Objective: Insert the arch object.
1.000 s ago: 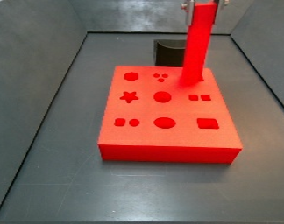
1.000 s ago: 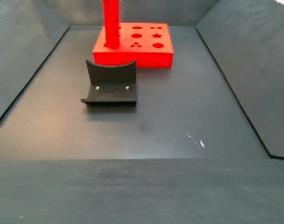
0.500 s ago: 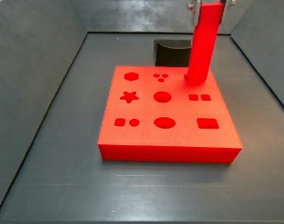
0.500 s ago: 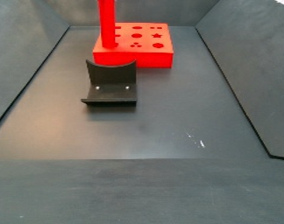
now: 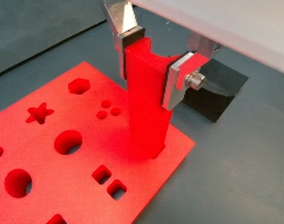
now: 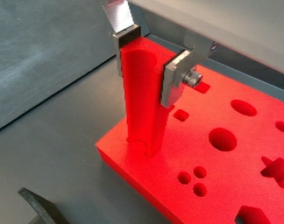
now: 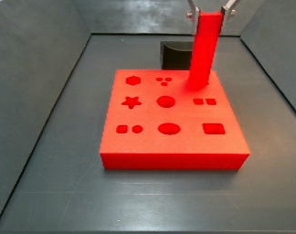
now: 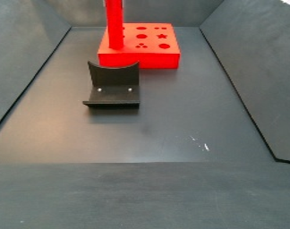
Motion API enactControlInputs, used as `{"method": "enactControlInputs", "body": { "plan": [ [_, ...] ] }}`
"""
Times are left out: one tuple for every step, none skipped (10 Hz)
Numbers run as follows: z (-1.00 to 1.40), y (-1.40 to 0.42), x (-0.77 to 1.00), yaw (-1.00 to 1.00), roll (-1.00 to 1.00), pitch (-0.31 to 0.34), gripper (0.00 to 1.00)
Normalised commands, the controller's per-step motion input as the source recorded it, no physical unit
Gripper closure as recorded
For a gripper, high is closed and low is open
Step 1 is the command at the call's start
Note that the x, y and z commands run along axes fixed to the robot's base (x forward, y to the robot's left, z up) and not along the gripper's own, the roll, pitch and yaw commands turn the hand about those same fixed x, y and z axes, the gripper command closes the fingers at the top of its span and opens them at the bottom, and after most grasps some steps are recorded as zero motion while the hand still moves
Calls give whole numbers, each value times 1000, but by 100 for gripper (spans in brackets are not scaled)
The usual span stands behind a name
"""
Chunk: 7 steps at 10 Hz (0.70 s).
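Arch object's (image 5: 145,105) foot hidden; pincer (image 5: 154,54) above.

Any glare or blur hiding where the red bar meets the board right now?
In both wrist views the red bar is sharp, but red on red hides its foot on the board. The gripper clamps its top, one finger glinting. In a side view the floor shows soft glare.

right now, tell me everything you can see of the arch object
The arch object is a long, bright-red, straight-sided bar, plastic by its look. It stands upright, its lower end meeting the red board near a corner. The hand grips its top between two silver fingers. Nothing else touches it.
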Motion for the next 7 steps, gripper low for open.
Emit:
{"method": "enactControlInputs", "body": {
  "plan": [
    [-371, 0, 0, 40, -106, -163, 100],
    [-654, 40, 0, 0, -119, -229, 100],
    [-817, 20, 0, -6, -44, -207, 100],
    [-889, 23, 0, -49, 0, -147, 100],
    [-737, 0, 0, -83, 7, -100, 100],
    [-129, 0, 0, 0, 0, 0, 100],
    [0, 0, 0, 0, 11, 0, 100]
  ]
}}
